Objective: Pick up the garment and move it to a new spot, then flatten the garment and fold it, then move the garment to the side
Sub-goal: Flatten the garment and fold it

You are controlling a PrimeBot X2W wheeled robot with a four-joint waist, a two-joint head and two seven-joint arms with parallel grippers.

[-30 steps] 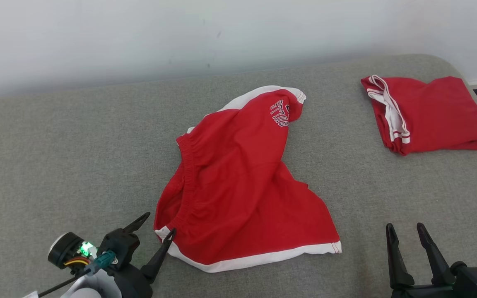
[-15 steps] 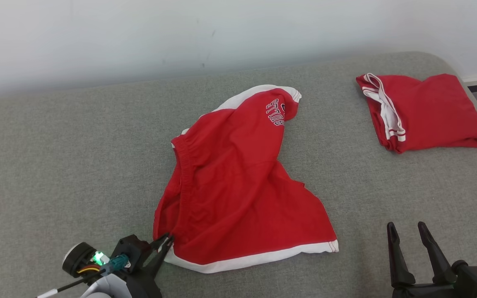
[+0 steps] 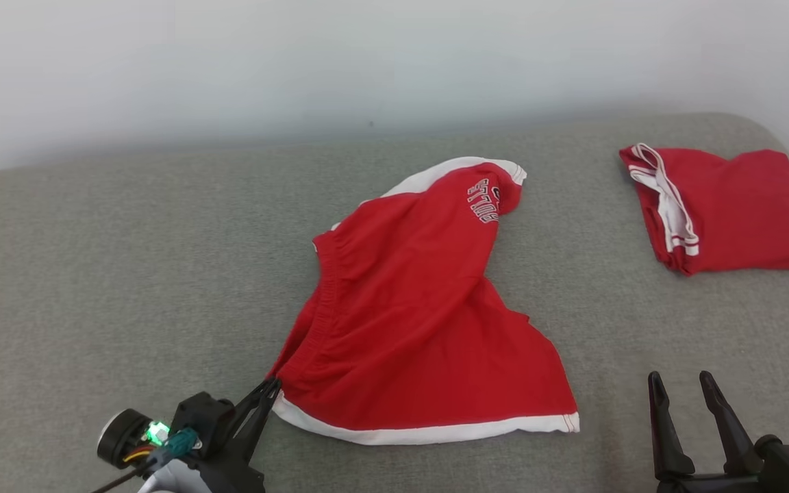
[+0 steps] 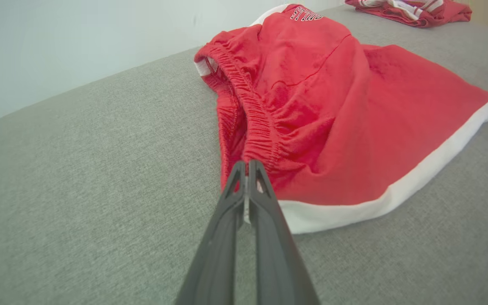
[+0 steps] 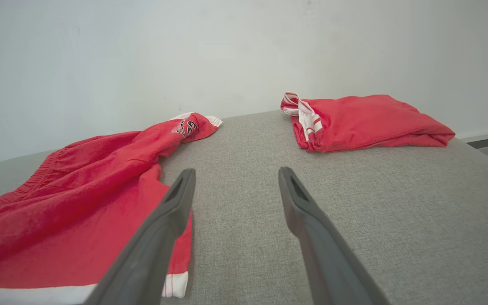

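The garment is a pair of red shorts with white hems, lying rumpled in the middle of the grey surface. My left gripper is shut on the garment's near-left corner, where the elastic waistband meets the white hem. In the left wrist view the two dark fingers pinch that red fabric of the garment between their tips. My right gripper stands open at the lower right, apart from the cloth. Between its spread fingers lies bare grey surface, with the garment to their left.
A second red garment, folded, lies at the far right of the surface, near its rounded edge; it also lies ahead in the right wrist view. A pale wall runs along the back. Bare grey surface stretches to the left.
My left gripper has gone from open to shut on the garment's near-left corner. The head camera has shifted, so the whole scene sits a little lower. The right gripper stays open and still.
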